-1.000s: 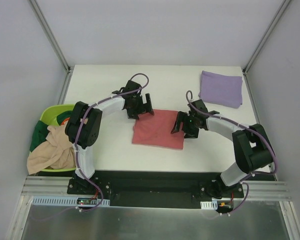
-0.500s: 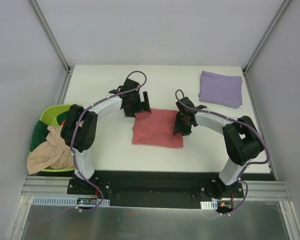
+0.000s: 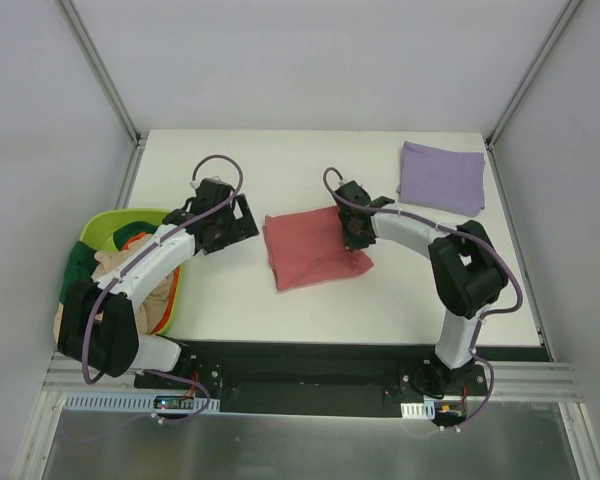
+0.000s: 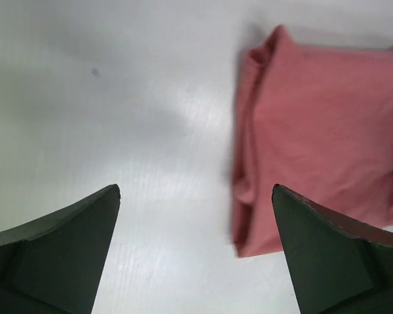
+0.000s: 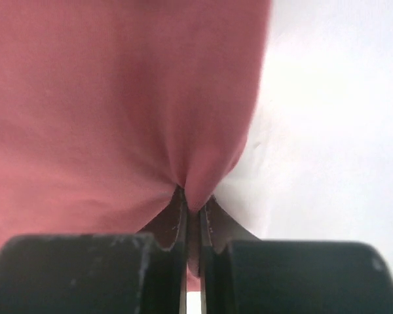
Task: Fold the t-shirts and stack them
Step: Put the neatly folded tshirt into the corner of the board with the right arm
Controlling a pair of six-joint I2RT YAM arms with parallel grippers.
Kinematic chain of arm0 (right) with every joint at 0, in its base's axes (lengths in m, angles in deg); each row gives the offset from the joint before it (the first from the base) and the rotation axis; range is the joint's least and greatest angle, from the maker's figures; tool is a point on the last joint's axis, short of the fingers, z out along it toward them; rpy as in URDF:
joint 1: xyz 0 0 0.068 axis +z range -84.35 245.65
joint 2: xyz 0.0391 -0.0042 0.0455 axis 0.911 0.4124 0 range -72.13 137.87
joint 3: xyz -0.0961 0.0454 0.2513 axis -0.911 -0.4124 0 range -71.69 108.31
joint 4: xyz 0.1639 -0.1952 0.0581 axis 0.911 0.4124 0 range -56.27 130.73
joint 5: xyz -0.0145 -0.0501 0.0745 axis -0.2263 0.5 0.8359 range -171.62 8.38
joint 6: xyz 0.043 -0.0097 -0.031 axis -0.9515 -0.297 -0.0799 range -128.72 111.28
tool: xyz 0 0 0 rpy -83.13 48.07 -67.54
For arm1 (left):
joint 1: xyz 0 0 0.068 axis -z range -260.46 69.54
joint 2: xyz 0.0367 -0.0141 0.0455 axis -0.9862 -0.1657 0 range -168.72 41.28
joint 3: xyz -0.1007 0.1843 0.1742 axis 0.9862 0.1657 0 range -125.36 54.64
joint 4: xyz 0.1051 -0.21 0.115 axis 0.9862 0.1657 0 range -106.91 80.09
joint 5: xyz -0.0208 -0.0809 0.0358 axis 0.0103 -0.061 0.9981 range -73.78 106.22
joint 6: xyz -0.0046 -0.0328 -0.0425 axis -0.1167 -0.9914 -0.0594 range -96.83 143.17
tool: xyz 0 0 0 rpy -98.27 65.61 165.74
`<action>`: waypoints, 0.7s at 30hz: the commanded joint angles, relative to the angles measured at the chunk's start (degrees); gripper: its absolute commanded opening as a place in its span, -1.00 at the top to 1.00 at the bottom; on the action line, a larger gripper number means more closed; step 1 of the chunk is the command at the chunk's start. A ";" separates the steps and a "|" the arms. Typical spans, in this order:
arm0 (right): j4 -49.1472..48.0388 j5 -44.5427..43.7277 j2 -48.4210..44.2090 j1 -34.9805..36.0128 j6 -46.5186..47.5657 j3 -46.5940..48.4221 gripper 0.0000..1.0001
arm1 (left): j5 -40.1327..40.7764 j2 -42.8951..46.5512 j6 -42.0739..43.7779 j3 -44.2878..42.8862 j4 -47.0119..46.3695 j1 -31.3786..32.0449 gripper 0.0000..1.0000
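A folded red t-shirt (image 3: 310, 250) lies at the middle of the white table (image 3: 280, 165), turned a little askew. My right gripper (image 3: 352, 231) is shut on its right edge; the right wrist view shows red cloth (image 5: 118, 98) pinched between the fingertips (image 5: 180, 209). My left gripper (image 3: 242, 222) stands open to the left of the shirt, apart from it; in the left wrist view the red t-shirt (image 4: 321, 137) lies beyond the wide-spread fingers (image 4: 78, 229). A folded purple t-shirt (image 3: 441, 177) rests at the back right.
A green basket (image 3: 102, 226) at the table's left edge holds a heap of beige and dark green clothes (image 3: 105, 300). Grey walls and metal frame posts (image 3: 100, 70) close in the table on three sides.
The right gripper shut on the red shirt's right edge and dragged it, twisting the cloth. The left arm drew back leftward toward the basket, staying open.
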 commanded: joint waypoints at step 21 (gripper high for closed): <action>-7.15 -46.36 12.41 -11.49 35.33 34.13 0.99 | 12.11 7.46 -0.87 2.86 9.44 -2.80 -0.98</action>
